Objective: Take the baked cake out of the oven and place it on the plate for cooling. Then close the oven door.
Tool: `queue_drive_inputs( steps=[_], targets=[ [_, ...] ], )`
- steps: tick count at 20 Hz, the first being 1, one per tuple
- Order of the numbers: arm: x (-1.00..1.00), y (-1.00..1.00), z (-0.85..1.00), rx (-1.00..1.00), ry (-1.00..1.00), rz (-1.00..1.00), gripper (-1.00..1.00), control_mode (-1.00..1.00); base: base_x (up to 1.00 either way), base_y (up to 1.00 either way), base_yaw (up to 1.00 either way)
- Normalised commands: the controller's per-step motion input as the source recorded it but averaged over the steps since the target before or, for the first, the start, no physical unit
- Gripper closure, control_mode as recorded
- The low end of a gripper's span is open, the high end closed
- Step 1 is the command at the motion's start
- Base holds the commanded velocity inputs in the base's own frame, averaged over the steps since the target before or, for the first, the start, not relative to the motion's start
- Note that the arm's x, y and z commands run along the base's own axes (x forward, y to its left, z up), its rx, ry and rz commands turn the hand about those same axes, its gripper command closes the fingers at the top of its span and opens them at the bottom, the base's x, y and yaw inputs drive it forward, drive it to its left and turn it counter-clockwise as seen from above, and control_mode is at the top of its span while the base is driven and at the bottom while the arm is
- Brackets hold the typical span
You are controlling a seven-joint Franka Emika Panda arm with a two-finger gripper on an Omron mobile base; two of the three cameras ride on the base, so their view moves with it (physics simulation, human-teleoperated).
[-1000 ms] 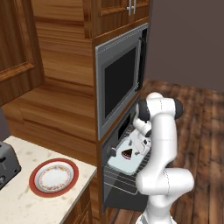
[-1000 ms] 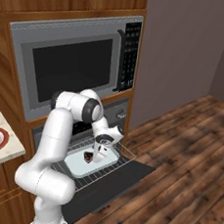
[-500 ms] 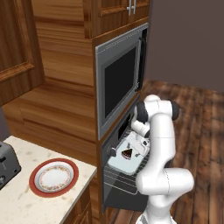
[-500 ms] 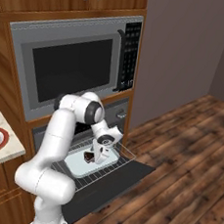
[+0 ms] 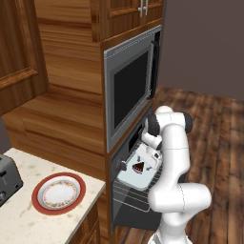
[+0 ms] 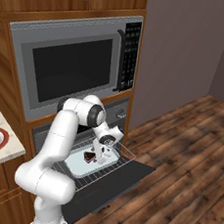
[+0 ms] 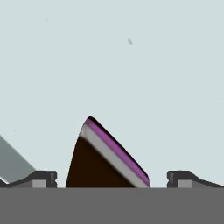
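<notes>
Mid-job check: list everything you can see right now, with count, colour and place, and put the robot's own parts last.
Dark brown cake wedge: one, on the pale tray, between the open fingers.
Pale baking tray: one, light grey, on the pulled-out oven rack.
Wire oven rack: one, grey, extended over the door.
Oven door: one, dark grey, dropped open.
Grey steel oven: one, below the microwave.
Grey microwave: one, black window, above the oven.
Red-rimmed round plate: one, white centre, on the speckled counter.
Toaster: one, dark grey, left of the plate.
Wood cabinets: brown, around the appliances.
Gripper: one, open, low over the cake.
</notes>
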Motion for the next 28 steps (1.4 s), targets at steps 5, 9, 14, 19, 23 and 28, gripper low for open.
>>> queue_drive_inputs(
  steps=[5, 9, 14, 19, 23, 28],
  targets=[
    [0.13, 0.00, -0.36, 0.00, 0.00, 0.00, -1.00, -1.00, 0.00, 0.00, 0.00],
    [0.01, 0.00, -0.52, 0.00, 0.00, 0.00, -1.00, -1.00, 0.00, 0.00, 0.00],
    [0.00, 0.00, -0.30, 0.00, 0.00, -0.01, 1.00, -1.00, 0.00, 0.00, 0.00],
    [-0.05, 0.00, 0.00, 0.00, 0.00, -0.03, 1.00, -1.00, 0.00, 0.00, 0.00],
    [-0.47, 0.00, 0.31, 0.04, -0.03, -0.03, 1.00, -1.00, 0.00, 0.00, 0.00],
    [-0.95, 0.00, 0.92, 0.01, -0.17, -0.04, 1.00, -1.00, 0.00, 0.00, 0.00]
  ],
)
